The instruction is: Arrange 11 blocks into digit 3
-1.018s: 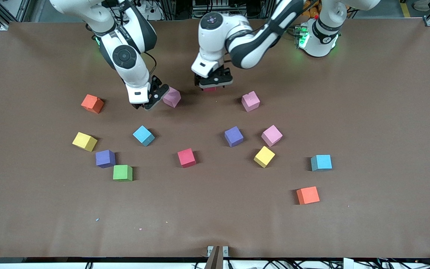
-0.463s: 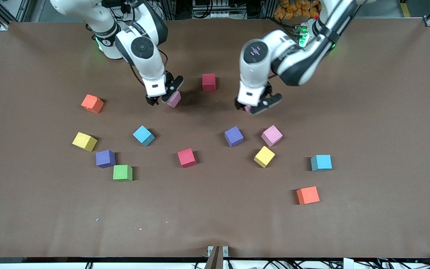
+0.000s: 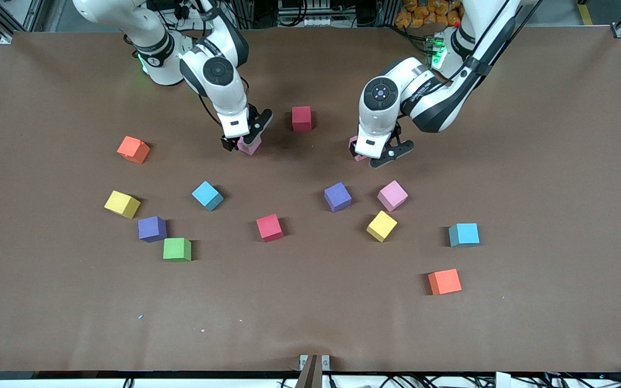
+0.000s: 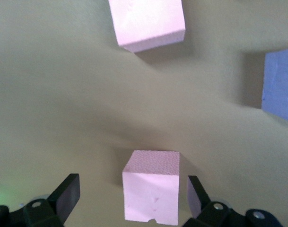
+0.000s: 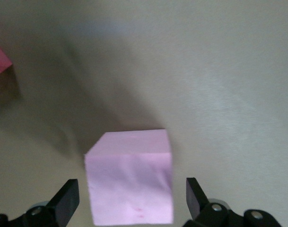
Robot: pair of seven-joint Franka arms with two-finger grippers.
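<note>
My right gripper [image 3: 246, 141] straddles a pink block [image 3: 249, 145], fingers spread wide with gaps on each side. A red block [image 3: 301, 118] sits at its two o'clock. My left gripper [image 3: 378, 154], equally spread, brackets another pink block [image 3: 354, 149]; other blocks lie scattered around the table [image 3: 531, 161].

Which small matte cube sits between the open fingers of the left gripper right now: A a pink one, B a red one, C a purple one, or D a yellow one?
A: in the left wrist view a pink cube stands on the table between the open fingers of the left gripper.
</note>
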